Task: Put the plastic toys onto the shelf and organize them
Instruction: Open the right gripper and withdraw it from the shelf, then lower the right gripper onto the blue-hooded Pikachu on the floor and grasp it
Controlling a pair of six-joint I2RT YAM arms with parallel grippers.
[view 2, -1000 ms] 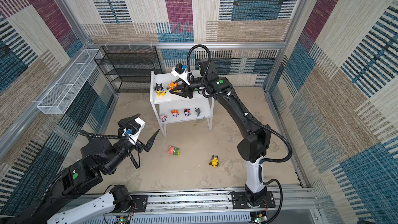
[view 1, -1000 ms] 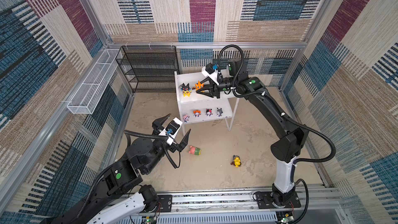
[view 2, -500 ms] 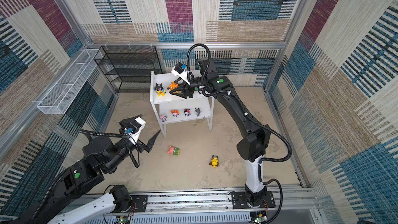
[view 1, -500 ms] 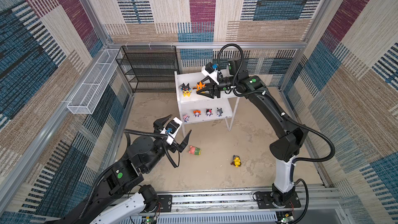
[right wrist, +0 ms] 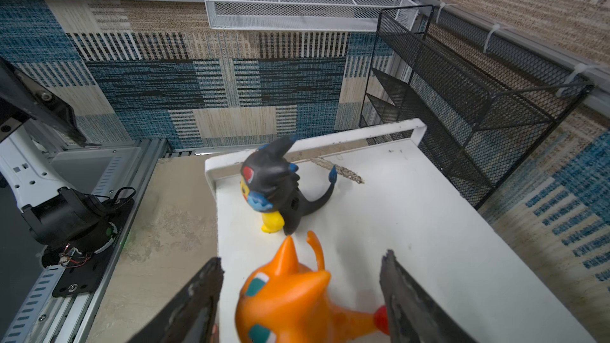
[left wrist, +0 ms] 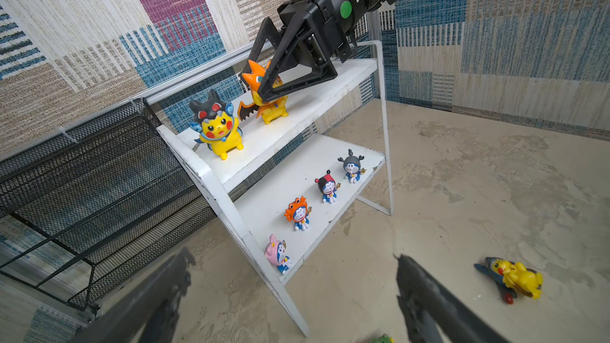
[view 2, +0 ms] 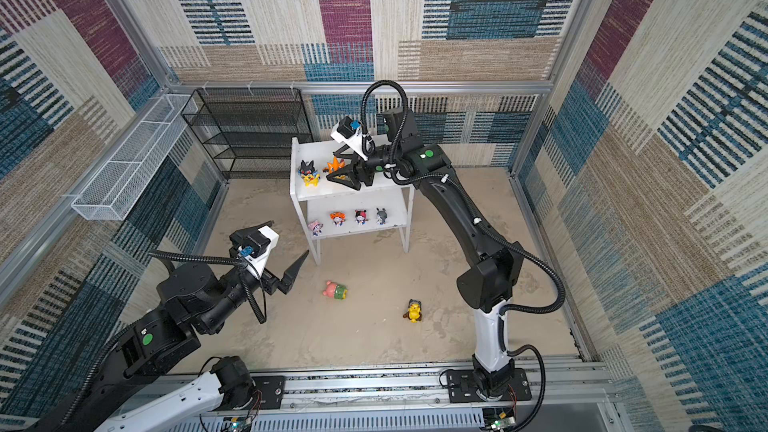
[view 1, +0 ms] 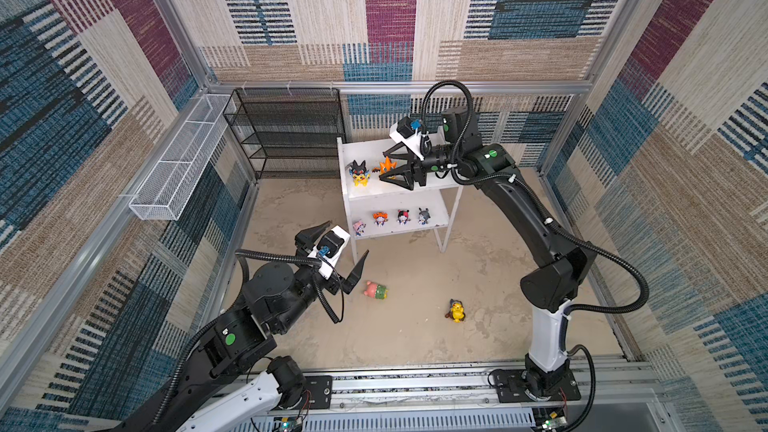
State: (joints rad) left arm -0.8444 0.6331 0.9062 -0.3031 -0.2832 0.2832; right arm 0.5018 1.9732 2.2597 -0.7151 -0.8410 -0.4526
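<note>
Right gripper (view 1: 385, 165) over the top board of the shelf (view 1: 390, 201), jaws apart, one on each side of the orange toy (right wrist: 287, 295). Clear gap at one finger in the right wrist view. Red tail tip close against the other finger, contact not certain. Orange toy upright on the board, not clamped. Just past the fingertips, the black toy (view 1: 359, 172), upright on the same board. Under the gripper, on the lower board, four tiny toys (view 1: 379, 219) standing in a row.

Left gripper (view 1: 347, 238) above the floor (view 1: 415, 338), jaws spread wide, nothing between them. Just ahead of its nearer finger and lower, the pink toy (view 1: 376, 289) lying on its side. Further off on that side, the yellow toy (view 1: 456, 310), also down on the floor. Shelf corner just beyond the fingertips.
</note>
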